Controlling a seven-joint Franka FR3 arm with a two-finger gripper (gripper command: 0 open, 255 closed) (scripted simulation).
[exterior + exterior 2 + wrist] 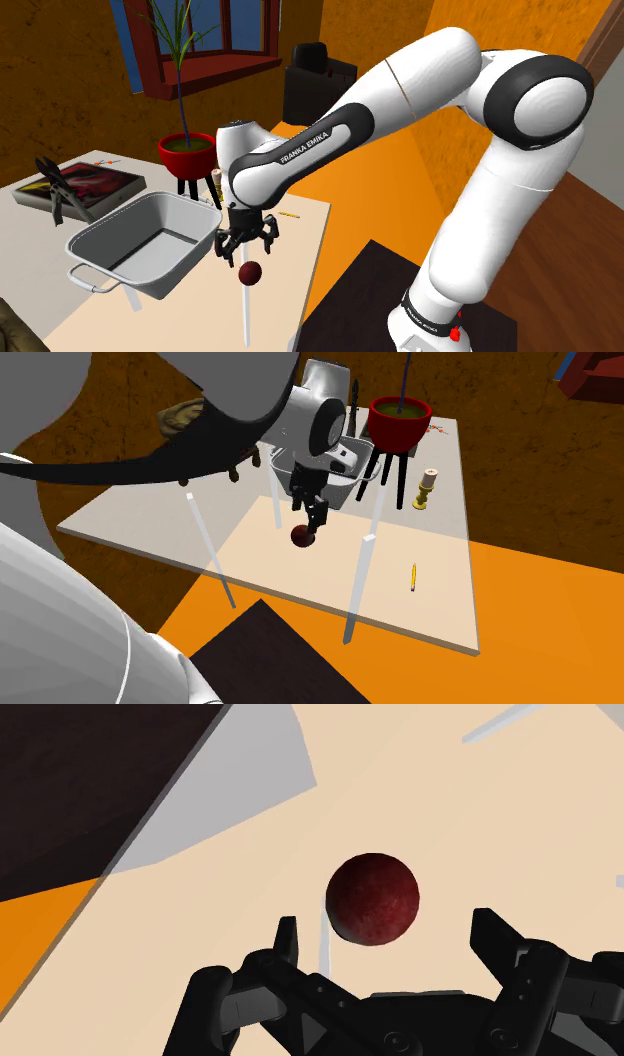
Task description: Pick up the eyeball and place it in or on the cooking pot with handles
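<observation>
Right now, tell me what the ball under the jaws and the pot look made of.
The ball is dark red, mottled, matte, without glare: material unclear, perhaps rubber. The cooking pot is plain pale grey, smooth-walled, with a thin loop handle: probably metal, though unshiny.

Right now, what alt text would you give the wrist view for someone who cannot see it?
A dark red ball rests on a pale table, just beyond the open black gripper, untouched. Orange floor shows past the table's edge.
</observation>
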